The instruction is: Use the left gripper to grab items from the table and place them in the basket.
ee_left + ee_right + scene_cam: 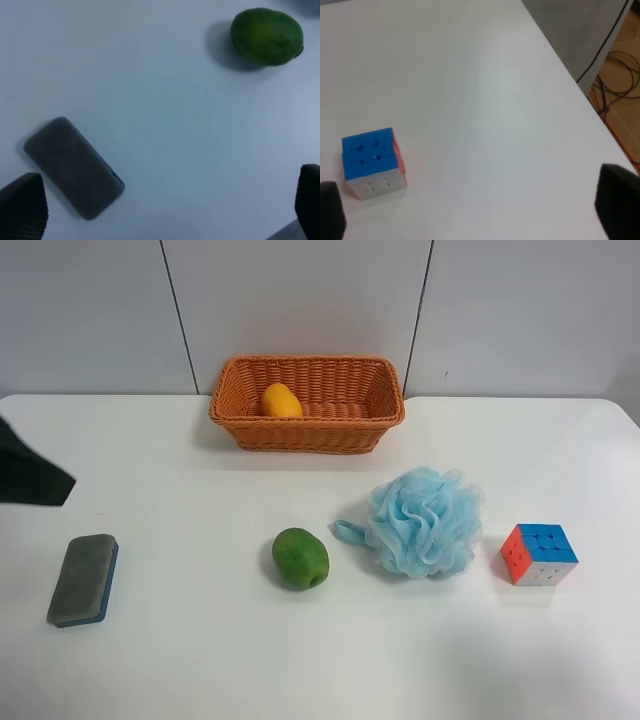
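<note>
The wicker basket [300,436] stands at the back of the white table [200,660] with the yellow-orange mango [281,401] inside it. On the table lie the grey-and-blue sponge [83,579], the green fruit [300,558], the light-blue pouf [425,522] and the puzzle cube [539,553]. My left gripper [165,207] is open and empty above the table, with the sponge [74,167] and green fruit [266,36] below it. Only a dark part of that arm [30,478] shows at the exterior high view's left edge. My right gripper [472,207] is open and empty near the cube [372,162].
A grey panelled wall [300,300] rises behind the basket. In the right wrist view the table's edge [570,80] runs well away from the cube, with cables on the floor [620,75] beyond it.
</note>
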### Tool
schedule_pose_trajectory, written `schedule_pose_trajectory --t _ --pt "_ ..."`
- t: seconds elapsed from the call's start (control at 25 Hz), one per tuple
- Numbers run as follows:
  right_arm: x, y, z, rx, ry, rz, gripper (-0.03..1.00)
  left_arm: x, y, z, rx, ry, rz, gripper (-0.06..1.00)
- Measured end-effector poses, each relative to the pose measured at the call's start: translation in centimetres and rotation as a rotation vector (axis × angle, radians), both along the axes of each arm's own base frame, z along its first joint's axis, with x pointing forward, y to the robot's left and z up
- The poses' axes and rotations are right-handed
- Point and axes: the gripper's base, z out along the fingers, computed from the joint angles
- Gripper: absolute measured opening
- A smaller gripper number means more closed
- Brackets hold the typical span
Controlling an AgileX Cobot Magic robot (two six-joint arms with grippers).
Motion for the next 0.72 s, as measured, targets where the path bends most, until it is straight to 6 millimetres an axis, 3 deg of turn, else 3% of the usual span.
schedule_pose_trajectory --t 0.28,0.48,0.72 --pt "0.0 0.0 0.0 0.0 0.0 0.0 0.99 -6.5 1.8 -1.8 -0.028 0.017 -0.029 0.99" --pt "0.0 0.0 0.0 0.0 0.0 0.0 0.99 -9.2 3.1 -2.0 -0.022 -0.095 -0.016 0.99" --pt "0.0 0.0 0.0 0.0 0.0 0.0 0.99 -11.3 4.6 -3.0 -0.036 -0.267 0.144 0.99"
